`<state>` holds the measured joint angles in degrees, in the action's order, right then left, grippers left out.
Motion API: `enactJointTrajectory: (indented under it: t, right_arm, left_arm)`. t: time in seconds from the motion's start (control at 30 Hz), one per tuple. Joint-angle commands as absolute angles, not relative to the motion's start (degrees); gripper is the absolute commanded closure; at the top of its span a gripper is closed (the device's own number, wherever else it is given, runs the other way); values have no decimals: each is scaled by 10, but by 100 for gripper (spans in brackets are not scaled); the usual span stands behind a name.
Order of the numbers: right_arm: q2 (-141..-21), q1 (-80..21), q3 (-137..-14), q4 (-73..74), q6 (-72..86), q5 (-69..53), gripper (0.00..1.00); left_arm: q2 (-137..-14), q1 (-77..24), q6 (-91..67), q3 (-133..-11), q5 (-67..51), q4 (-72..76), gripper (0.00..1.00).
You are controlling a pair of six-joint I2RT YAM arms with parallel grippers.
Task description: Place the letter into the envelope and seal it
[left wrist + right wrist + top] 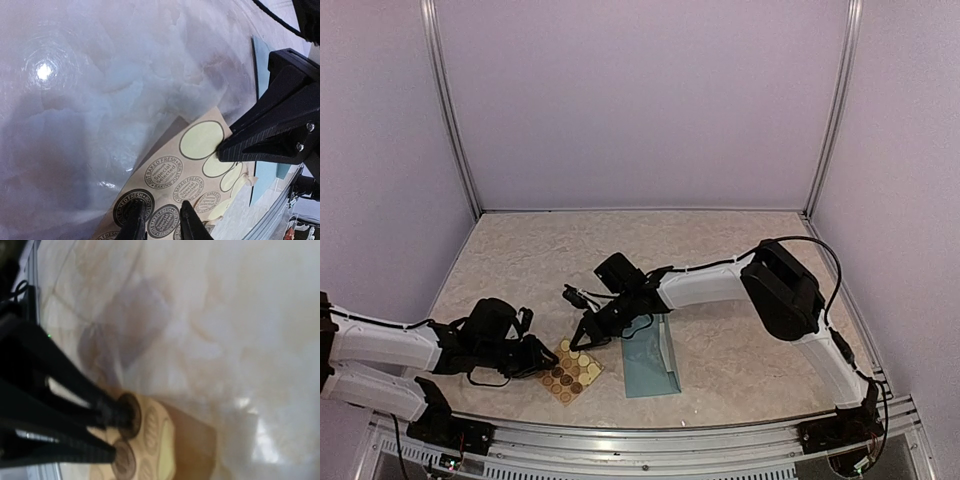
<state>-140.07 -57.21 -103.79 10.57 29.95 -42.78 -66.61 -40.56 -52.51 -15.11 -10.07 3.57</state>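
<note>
The teal-blue envelope (648,368) lies flat at the front centre, with a paler strip along its right edge; a slice of it shows in the left wrist view (261,65). I cannot make out a separate letter. A tan sheet of round stickers (572,371) lies just left of the envelope. My left gripper (542,358) rests on the sheet's left part (172,175), its fingertips (134,220) slightly apart over printed stickers. My right gripper (590,335) reaches down onto the sheet's far corner, and one finger (265,135) touches the blank circles. Its tips (120,435) stand a little apart, at two dark round stickers (129,415).
The marbled tabletop (720,250) is bounded by pale walls behind and at both sides. A metal rail (650,440) runs along the near edge. The right arm's cable (825,260) loops above its elbow.
</note>
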Motion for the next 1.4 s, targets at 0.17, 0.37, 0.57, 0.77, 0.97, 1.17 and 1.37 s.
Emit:
enactJointTrajectory:
  t: [0.17, 0.37, 0.57, 0.77, 0.97, 1.17, 1.37]
  right_arm:
    - [-1232, -561, -956, 88, 272, -432, 100]
    - [-1118, -542, -901, 125, 234, -422, 100]
    - [-1031, -530, -861, 167, 208, -417, 100]
    - [-985, -527, -836, 203, 183, -423, 100]
    - [-966, -528, -818, 209, 174, -438, 100]
    - [-964, -528, -816, 199, 179, -459, 100]
    - [-961, -527, -818, 192, 183, -473, 100]
  left_arm:
    - [-551, -387, -403, -275, -38, -100, 44]
    - [-532, -375, -265, -393, -128, -147, 30]
    - [-571, -417, -170, -468, -238, -146, 21]
    - [-610, -454, -142, -499, -297, -148, 16]
    - [-645, -478, -138, -506, -278, -157, 19]
    - [-659, -497, -137, -507, -285, -155, 28]
    - [-669, -505, -147, -496, -296, -132, 48]
